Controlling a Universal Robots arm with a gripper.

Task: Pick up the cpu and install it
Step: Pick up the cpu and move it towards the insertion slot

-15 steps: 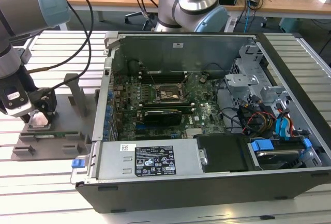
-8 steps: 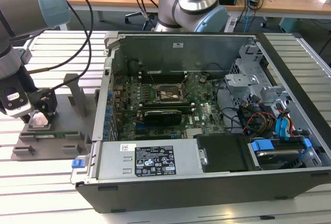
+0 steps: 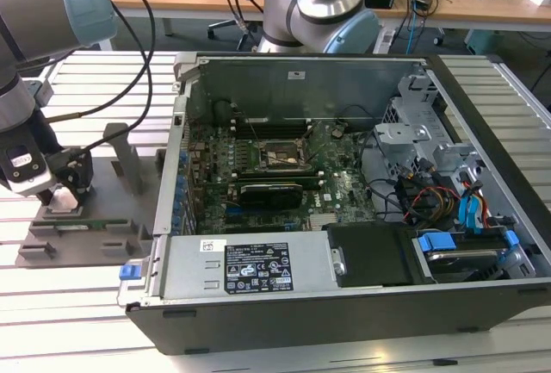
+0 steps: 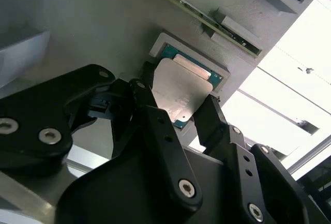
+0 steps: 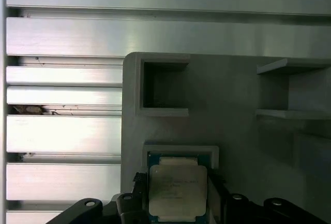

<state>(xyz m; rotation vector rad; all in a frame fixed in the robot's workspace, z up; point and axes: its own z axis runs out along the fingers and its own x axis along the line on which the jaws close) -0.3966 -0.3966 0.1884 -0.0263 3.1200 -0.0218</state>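
Grey holder tray (image 5: 232, 105) on slatted bench (image 5: 62, 136): gripper (image 4: 177, 102) closing on cpu (image 5: 177, 190) edges (seated in pocket)

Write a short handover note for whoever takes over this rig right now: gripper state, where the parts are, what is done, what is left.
Gripper: down over the grey holder at the exterior view's left, straddling the cpu and closing on it.
Cpu: lying flat in its recess in the holder, metal plate up.
Socket: on the board inside the open computer case, well away from the gripper.
Done: the approach to the cpu.
Left: the cpu is not yet lifted out, nor installed.
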